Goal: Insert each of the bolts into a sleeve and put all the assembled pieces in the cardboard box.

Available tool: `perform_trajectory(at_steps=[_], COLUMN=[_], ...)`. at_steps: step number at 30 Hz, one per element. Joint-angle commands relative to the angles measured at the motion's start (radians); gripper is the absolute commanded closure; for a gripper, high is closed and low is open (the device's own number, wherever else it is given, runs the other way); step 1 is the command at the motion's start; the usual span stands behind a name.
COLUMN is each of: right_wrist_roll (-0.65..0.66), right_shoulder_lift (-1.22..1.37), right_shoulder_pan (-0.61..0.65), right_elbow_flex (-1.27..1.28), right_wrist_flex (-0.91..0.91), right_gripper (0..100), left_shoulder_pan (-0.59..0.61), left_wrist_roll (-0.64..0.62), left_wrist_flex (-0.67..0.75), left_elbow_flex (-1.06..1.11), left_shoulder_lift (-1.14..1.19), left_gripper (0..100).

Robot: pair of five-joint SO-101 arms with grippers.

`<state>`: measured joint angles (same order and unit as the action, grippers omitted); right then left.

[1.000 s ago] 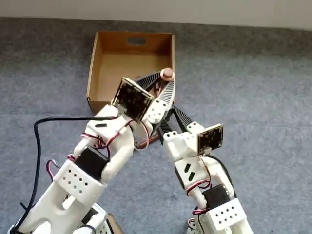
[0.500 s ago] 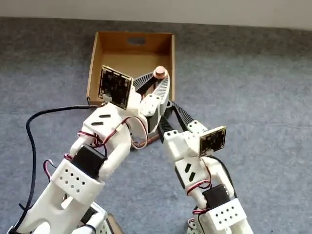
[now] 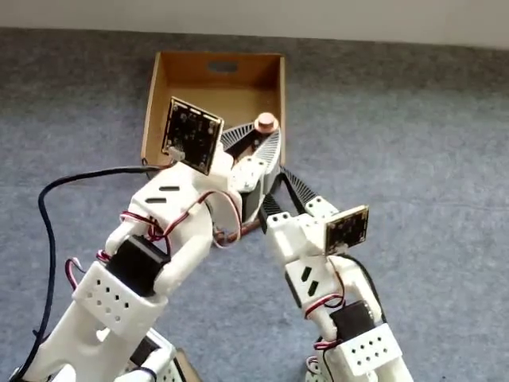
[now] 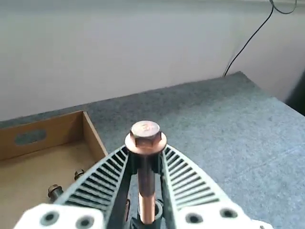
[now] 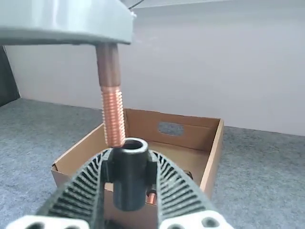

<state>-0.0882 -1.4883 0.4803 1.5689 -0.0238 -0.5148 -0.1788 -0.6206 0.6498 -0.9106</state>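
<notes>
– Edges first, from above: where was the bolt [image 3: 266, 122]?
– Upright near the cardboard box's [image 3: 151, 111] right wall, clamped in the left hand [image 3: 258, 134]. Open grey worktop [image 3: 413, 143] lay to the right.
– Left wrist?
– Left hand [image 4: 146, 155] closed on the bolt's [image 4: 146, 136] shank under the head; two assembled pieces [image 4: 55, 191] lay in the box [image 4: 93, 138].
– Right wrist?
– Right hand [image 5: 127, 162] gripped the black sleeve [image 5: 128, 183] upright, with the bolt's [image 5: 112, 119] threaded tip at its rim and the box [image 5: 212, 152] behind.

Grey carpet [image 3: 429, 143] meets a plain white wall [image 4: 119, 47] behind.
</notes>
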Motion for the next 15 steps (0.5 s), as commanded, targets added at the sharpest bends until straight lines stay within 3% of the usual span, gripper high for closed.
perform_trajectory(at_steps=[1, 15], right_wrist_roll=[-0.002, -0.002], right_shoulder_lift=[-0.008, -0.008], right_shoulder_pan=[0.005, 0.005], right_elbow_flex=[-0.005, 0.013], right_wrist_flex=[0.019, 0.019], right_gripper=[99.2, 99.2], left_shoulder_pan=[-0.007, -0.001], left_wrist_roll=[-0.008, -0.006], left_wrist_flex=[0.0, 0.135], left_elbow_flex=[-0.031, 0.065], left_shoulder_lift=[0.001, 0.002], left_gripper=[99, 99])
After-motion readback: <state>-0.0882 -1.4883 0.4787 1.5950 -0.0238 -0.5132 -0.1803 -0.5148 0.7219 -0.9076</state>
